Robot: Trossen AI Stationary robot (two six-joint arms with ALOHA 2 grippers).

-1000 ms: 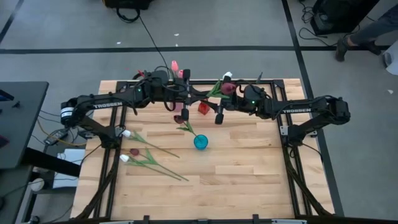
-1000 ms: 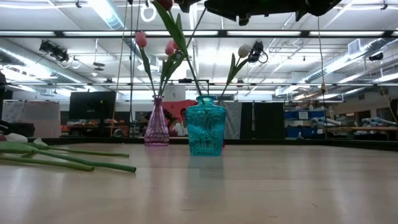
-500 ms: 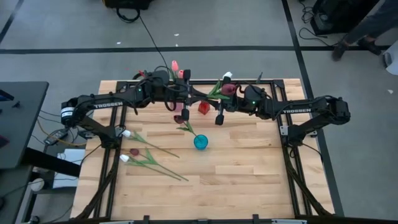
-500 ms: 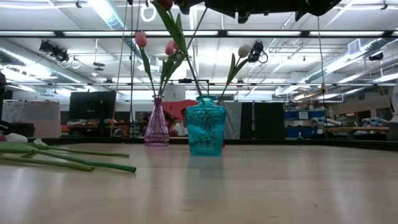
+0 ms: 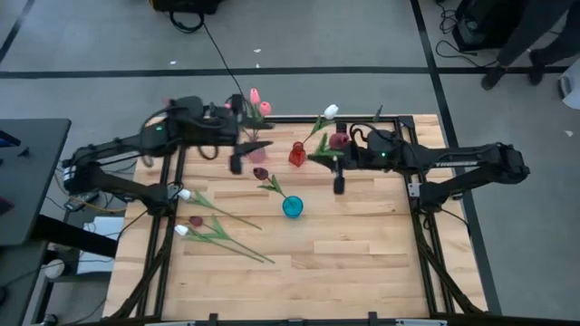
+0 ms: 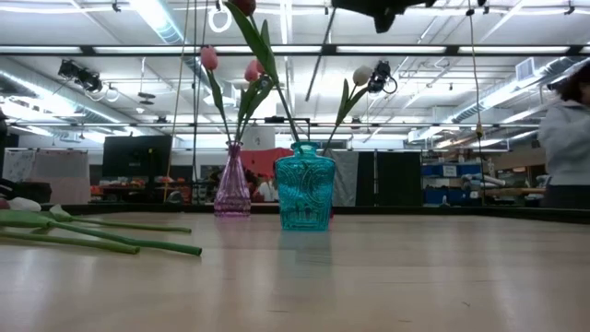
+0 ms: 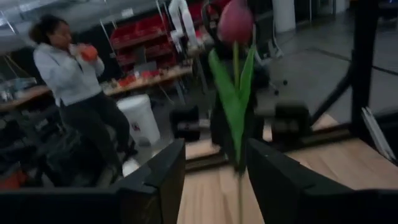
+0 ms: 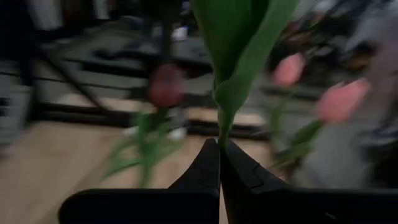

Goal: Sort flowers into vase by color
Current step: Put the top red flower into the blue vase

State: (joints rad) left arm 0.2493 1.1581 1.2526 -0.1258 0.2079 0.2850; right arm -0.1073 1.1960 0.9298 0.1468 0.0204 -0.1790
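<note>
My right gripper (image 5: 328,159) hangs over the table's far middle, shut on a dark maroon flower (image 5: 340,140) with green leaves (image 8: 239,43). My left gripper (image 7: 214,180) is open farther left (image 5: 246,152), with that flower (image 7: 235,25) ahead of its fingers and apart from them. A turquoise vase (image 6: 305,187) holds a maroon flower (image 5: 260,172). A pink vase (image 6: 232,184) holds two pink flowers (image 6: 210,58). The red vase (image 5: 296,155) bears a white flower (image 6: 362,74). Three flowers (image 5: 213,225) lie flat at the table's left. My right gripper pinches the maroon flower's green stem (image 8: 220,134), just below its leaves, between its two shut fingertips (image 8: 208,158). The fingers come at it about level from the table's right and lie across the stem. The flower stands nearly upright, lifted clear of the table.
Bare wood lies on the table's near half and right side (image 5: 362,254). The three vases stand close together at the far middle. A person (image 7: 68,74) stands in the room beyond the table, also at the low view's right edge (image 6: 567,129).
The two grippers, which stood close together above the red vase, have drawn apart. My left gripper has gone back toward the table's left edge and a little up. My right gripper has gone toward the right edge, and the maroon flower has gone with it.
</note>
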